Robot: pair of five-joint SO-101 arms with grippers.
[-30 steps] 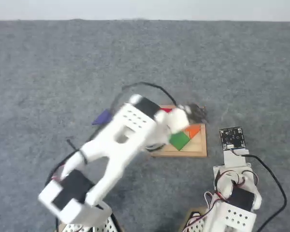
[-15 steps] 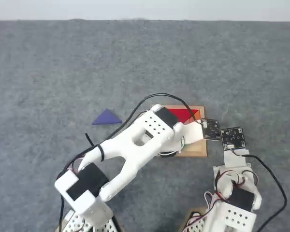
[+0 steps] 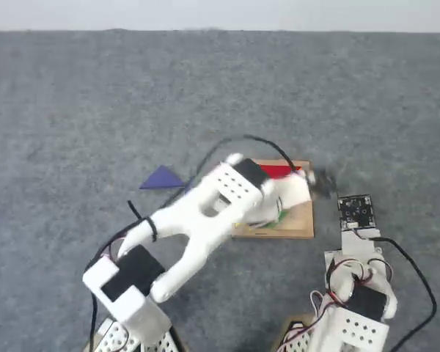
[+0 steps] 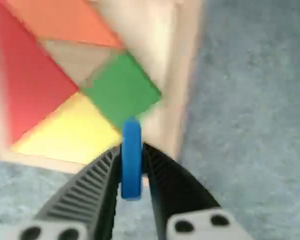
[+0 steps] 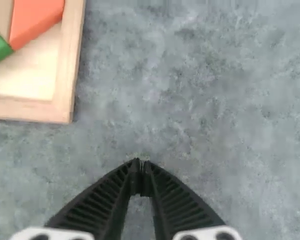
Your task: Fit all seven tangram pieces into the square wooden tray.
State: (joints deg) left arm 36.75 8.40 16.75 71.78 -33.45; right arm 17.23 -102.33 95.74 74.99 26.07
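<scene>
The square wooden tray (image 3: pixel 302 226) lies mid-table, partly hidden under the left arm. In the left wrist view the tray (image 4: pixel 176 75) holds red (image 4: pixel 25 80), orange (image 4: pixel 65 20), yellow (image 4: pixel 75 132) and green (image 4: pixel 121 90) pieces. My left gripper (image 4: pixel 132 170) is shut on a blue piece (image 4: pixel 132 160), held on edge just above the tray's bare corner beside the green square. A purple triangle (image 3: pixel 162 177) rests on the carpet left of the tray. My right gripper (image 5: pixel 139 180) is shut and holds nothing, above bare carpet near the tray's corner (image 5: pixel 65 100).
Grey carpet covers the whole table, with wide free room to the left and far side. The right arm's base (image 3: pixel 352 308) stands at the front right, and the left arm's base (image 3: pixel 128 323) at the front left.
The left arm swung over the tray toward the right arm, then came down slightly; its gripper hangs over the tray's front left part. The right arm stayed still.
</scene>
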